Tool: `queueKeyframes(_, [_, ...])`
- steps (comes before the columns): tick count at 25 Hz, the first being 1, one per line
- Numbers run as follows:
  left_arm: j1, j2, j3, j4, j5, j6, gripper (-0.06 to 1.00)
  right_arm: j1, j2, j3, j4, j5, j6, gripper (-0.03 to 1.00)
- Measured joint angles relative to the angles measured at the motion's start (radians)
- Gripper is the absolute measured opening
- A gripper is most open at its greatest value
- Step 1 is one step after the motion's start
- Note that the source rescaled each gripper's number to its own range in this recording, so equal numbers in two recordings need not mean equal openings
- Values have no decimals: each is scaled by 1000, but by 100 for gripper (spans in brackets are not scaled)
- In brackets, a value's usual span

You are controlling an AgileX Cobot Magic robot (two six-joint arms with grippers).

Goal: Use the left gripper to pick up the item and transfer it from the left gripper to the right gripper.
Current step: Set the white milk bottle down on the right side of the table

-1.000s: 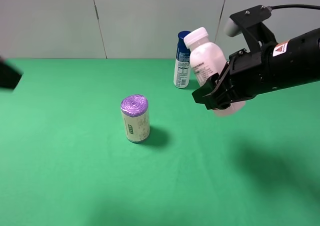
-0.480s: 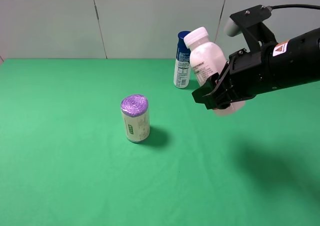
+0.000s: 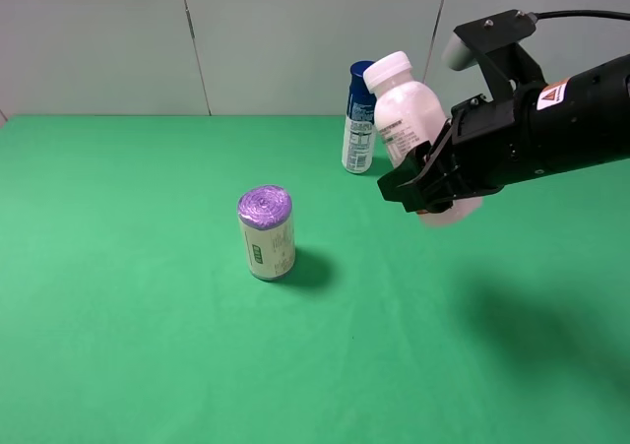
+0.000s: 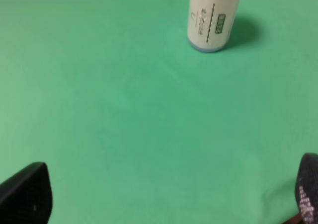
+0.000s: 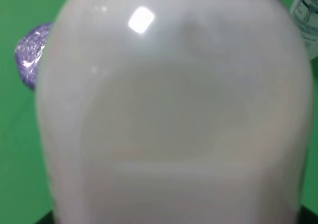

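The item (image 3: pixel 409 109), a pale pinkish-white bottle with a white screw cap, hangs tilted in the air at the right. My right gripper (image 3: pixel 433 183) is shut on its lower body. In the right wrist view the item (image 5: pixel 169 110) fills nearly the whole picture. My left gripper (image 4: pixel 164 204) is outside the exterior high view; in the left wrist view its two black fingertips (image 4: pixel 25 194) stand far apart at the picture's corners, open and empty above bare green cloth.
A purple-topped can (image 3: pixel 266 232) stands upright mid-table, also seen as the can (image 4: pixel 213 18) in the left wrist view. A blue-capped spray can (image 3: pixel 358 119) stands at the back, just behind the held bottle. Green cloth (image 3: pixel 148 346) covers the table, with a grey wall behind.
The left arm's dark tip at the left edge of the exterior high view has withdrawn out of sight. The right gripper and bottle have barely shifted.
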Motion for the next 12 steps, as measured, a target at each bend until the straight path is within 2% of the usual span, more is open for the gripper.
queueKeyframes(12, [7,0,0,0,-6,6,96,0,0,0,0,-1,2,8])
